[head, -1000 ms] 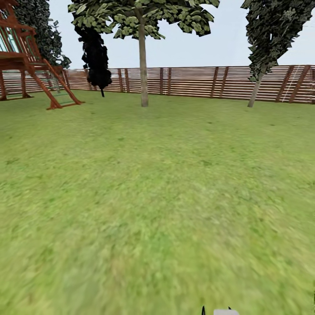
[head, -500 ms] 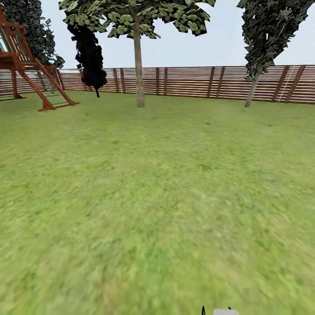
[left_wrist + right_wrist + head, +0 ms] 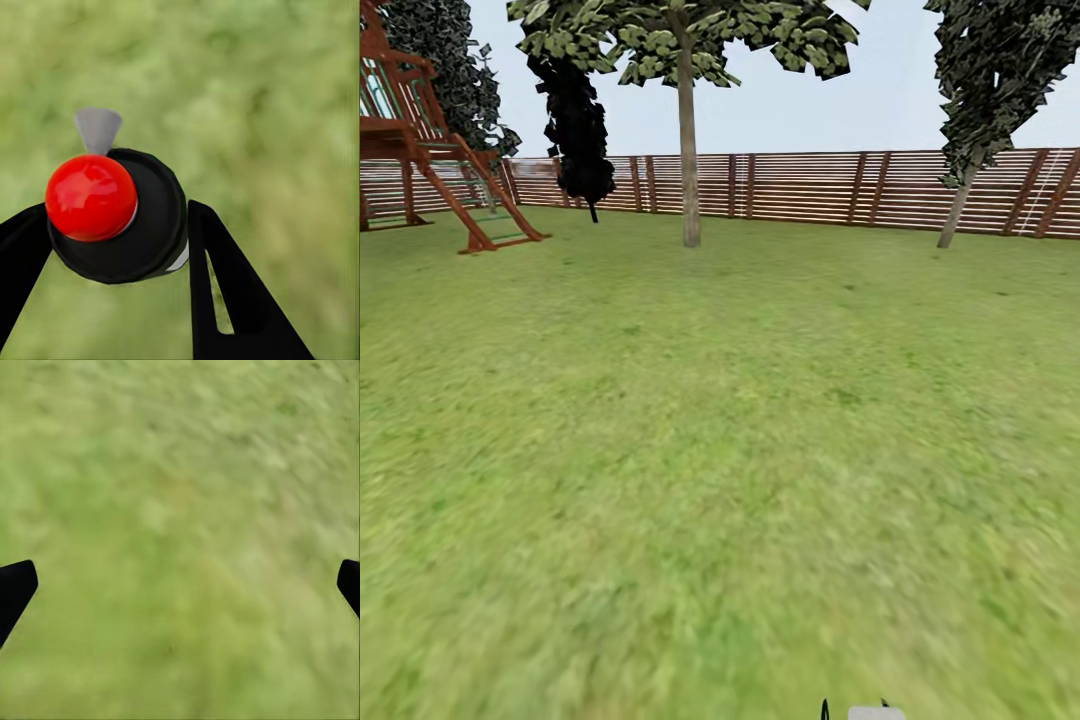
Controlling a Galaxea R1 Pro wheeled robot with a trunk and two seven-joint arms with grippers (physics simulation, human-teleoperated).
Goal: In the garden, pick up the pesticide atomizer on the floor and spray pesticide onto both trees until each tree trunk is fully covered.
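My left gripper (image 3: 118,215) is shut on the pesticide atomizer (image 3: 154,229), a small black bottle with a red top (image 3: 90,196) and a grey nozzle, held over blurred grass. My right gripper (image 3: 184,585) is open over bare lawn, its black fingertips (image 3: 16,585) at the picture's two sides. In the head view a tree (image 3: 680,40) with blocky green leaves stands far ahead, its straight grey-brown trunk (image 3: 688,160) rising from the lawn. A second tree with a leaning trunk (image 3: 958,212) and a darker crown stands at the far right by the fence. No spray specks show.
A wide green lawn (image 3: 720,450) stretches between me and the trees. A brown slatted fence (image 3: 810,185) closes the back. A wooden playhouse with a ladder (image 3: 430,150) stands at far left, with dark columnar trees (image 3: 575,120) near it.
The whole head view swung right, then back left, so the camera has moved. The trees look slightly nearer. Nothing in the garden itself has moved.
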